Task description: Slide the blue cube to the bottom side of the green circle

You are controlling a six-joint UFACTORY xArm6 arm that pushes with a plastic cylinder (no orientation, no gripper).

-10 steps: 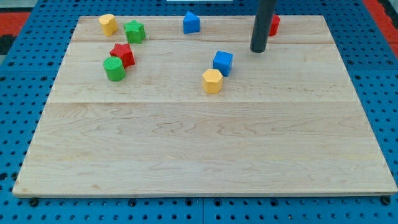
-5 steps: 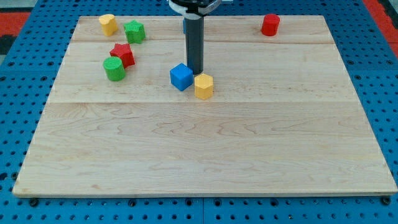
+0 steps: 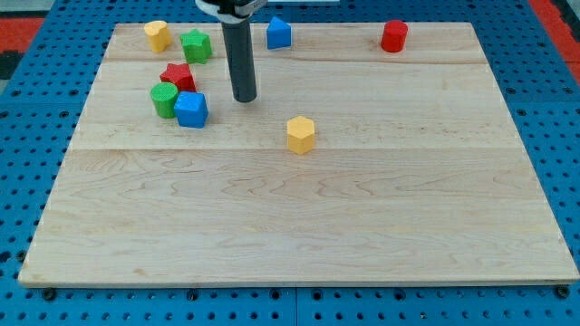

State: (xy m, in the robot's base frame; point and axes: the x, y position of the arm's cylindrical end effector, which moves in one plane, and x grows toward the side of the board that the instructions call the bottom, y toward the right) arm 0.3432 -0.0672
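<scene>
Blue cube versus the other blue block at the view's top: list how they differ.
The blue cube has a flat top; the blue block near the top edge rises to a peaked, house-like top. The cube sits at the view's left, touching the green circle; the peaked block stands alone, with nothing against it. The cube lies just left of my tip; the peaked block lies beyond the tip, toward the view's top. Both are blue and rest on the wooden board.

No text, label, brand, number or sign can be read anywhere in the view; nothing is printed on the wooden board [image 3: 299, 226], on the blue pegboard [image 3: 27, 136] around it, or on any of the coloured blocks
</scene>
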